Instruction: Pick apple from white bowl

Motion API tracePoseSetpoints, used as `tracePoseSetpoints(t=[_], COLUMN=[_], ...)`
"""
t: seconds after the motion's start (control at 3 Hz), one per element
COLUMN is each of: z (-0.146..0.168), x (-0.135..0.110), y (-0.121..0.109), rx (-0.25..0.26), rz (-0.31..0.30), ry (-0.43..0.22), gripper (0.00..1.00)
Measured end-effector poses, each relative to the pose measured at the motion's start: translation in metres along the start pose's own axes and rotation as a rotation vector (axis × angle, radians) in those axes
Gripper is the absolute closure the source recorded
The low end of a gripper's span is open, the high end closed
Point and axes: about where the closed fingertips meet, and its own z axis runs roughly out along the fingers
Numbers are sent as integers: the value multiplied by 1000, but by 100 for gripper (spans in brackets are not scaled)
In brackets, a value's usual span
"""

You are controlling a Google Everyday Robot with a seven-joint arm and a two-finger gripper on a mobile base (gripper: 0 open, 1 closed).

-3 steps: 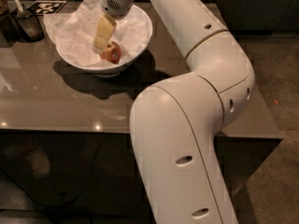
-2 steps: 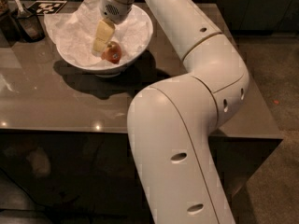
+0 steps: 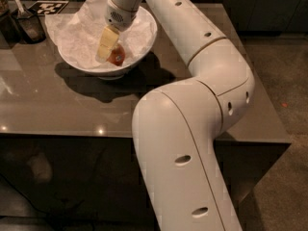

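The white bowl (image 3: 150,36) stands on the dark table at the back left, lined with crumpled white paper towel (image 3: 77,32). The small red apple (image 3: 117,57) lies on the paper near the bowl's middle. My gripper (image 3: 109,56) reaches down into the bowl from above and is right at the apple, its pale yellow part against the apple's left side. The left part of the apple is hidden by the gripper and wrist.
A dark cup holding a utensil (image 3: 28,24) stands left of the bowl, and a black-and-white marker tag (image 3: 46,6) lies behind it. My big white arm (image 3: 202,129) spans the table's right half. The table's front edge (image 3: 72,134) is near.
The gripper stays low in the bowl at the apple. The arm's elbow has shifted slightly; the apple and the bowl have not visibly moved.
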Motion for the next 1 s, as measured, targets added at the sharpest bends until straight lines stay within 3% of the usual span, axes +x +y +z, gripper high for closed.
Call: tracePoseSetpoints(t=[1.0], z=[20], x=[11], y=[1], rx=[-33], rz=[34], ry=[7], gripper=[0])
